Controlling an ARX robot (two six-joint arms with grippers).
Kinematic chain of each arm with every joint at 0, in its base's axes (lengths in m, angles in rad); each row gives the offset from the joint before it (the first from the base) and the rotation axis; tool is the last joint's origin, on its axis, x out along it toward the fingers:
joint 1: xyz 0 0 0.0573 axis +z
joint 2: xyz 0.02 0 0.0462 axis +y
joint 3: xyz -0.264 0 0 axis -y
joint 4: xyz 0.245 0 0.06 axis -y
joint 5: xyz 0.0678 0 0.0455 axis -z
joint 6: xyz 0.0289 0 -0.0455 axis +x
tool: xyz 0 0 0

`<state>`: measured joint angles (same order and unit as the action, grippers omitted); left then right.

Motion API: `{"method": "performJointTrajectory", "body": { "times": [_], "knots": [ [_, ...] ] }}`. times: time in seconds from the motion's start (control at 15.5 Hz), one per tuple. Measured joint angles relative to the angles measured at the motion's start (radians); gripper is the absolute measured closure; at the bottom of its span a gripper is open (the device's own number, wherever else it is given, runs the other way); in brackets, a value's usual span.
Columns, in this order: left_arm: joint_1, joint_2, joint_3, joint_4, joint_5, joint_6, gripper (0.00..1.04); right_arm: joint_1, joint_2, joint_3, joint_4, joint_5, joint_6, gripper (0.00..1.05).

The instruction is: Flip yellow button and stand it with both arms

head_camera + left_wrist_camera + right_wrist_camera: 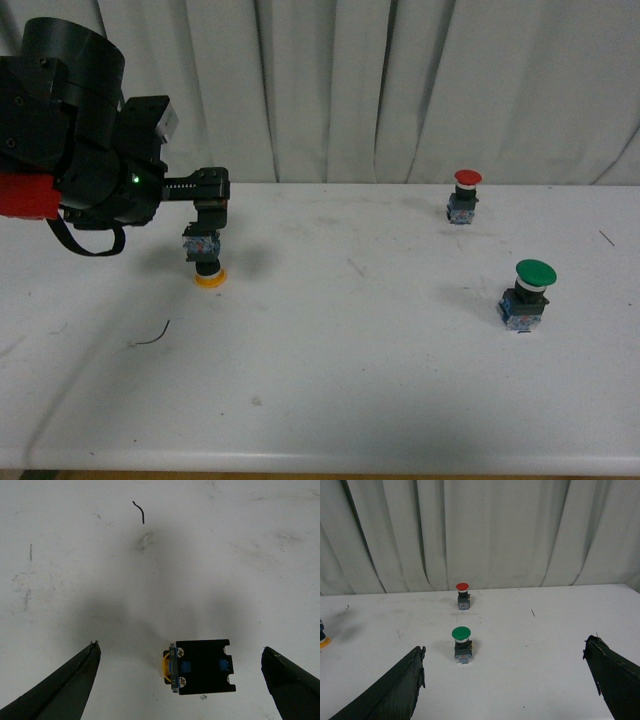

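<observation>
Looks like the grab step; left pincer (180, 649) gapes wide, holding nothing; yellow button (208, 262) sits cap-down between its fingers, touching neither; right pincer (505, 646) is spread too, well away from it; next I'd close squarely on the base.

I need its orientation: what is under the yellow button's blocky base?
The yellow button is inverted: its cap lies beneath, on the table. In the left wrist view the base hides most of it.

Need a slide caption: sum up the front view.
Open left gripper over the cap-down yellow button; red button and green button stand upright farther right.
</observation>
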<state>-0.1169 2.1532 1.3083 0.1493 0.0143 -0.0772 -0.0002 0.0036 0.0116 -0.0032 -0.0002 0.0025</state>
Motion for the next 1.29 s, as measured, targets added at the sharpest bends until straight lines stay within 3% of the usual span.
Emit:
{"method": "performJointTrajectory", "body": {
  "times": [1.1, 1.16, 1.29],
  "knots": [
    [-0.039, 0.085, 0.039, 0.016, -0.033, 0.033, 0.07, 0.000, 0.000, 0.000, 0.000, 0.000, 0.000, 0.06],
    [-0.039, 0.085, 0.039, 0.016, -0.034, 0.033, 0.09, 0.000, 0.000, 0.000, 0.000, 0.000, 0.000, 0.06],
    [-0.039, 0.085, 0.040, 0.011, -0.034, 0.033, 0.31, 0.000, 0.000, 0.000, 0.000, 0.000, 0.000, 0.06]
  ]
}}
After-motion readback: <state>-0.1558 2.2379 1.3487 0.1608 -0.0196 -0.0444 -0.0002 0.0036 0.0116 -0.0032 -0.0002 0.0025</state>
